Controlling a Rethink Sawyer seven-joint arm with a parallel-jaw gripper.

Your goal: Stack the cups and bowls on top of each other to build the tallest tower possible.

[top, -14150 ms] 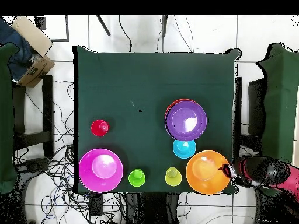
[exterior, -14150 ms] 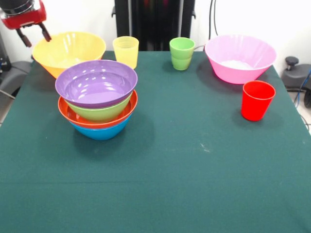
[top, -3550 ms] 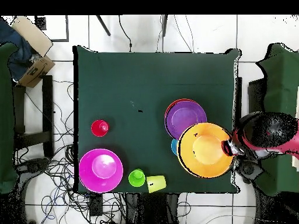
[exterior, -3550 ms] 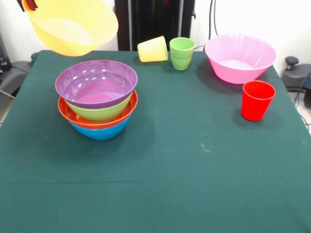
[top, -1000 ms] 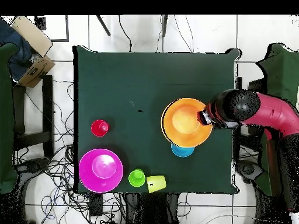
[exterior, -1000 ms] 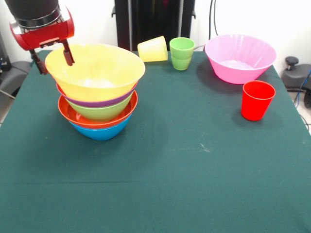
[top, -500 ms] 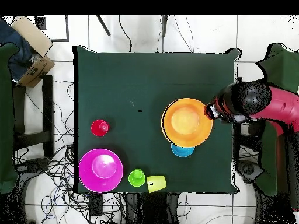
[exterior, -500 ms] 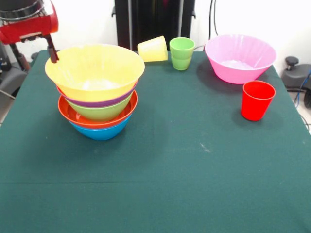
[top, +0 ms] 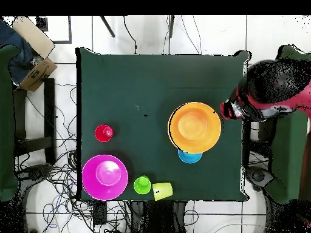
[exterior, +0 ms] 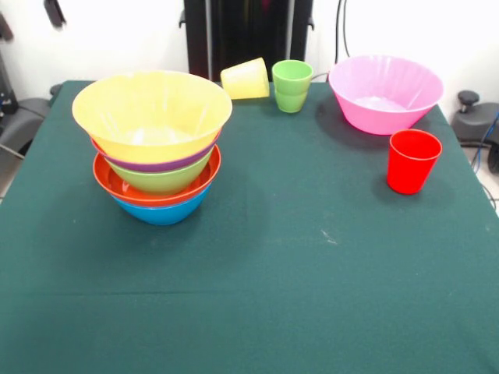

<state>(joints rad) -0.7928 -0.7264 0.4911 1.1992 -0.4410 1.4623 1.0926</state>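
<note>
Beside the tower (top: 194,127) — fingers (top: 231,110) wide apart, grip empty.

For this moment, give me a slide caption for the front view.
Yellow-orange bowl tops the tower; yellow cup lies tipped beside the upright green cup.

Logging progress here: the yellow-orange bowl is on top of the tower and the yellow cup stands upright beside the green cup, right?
Not quite. The yellow-orange bowl does top the tower, but the front view shows the yellow cup tipped on its side beside the green cup.
</note>
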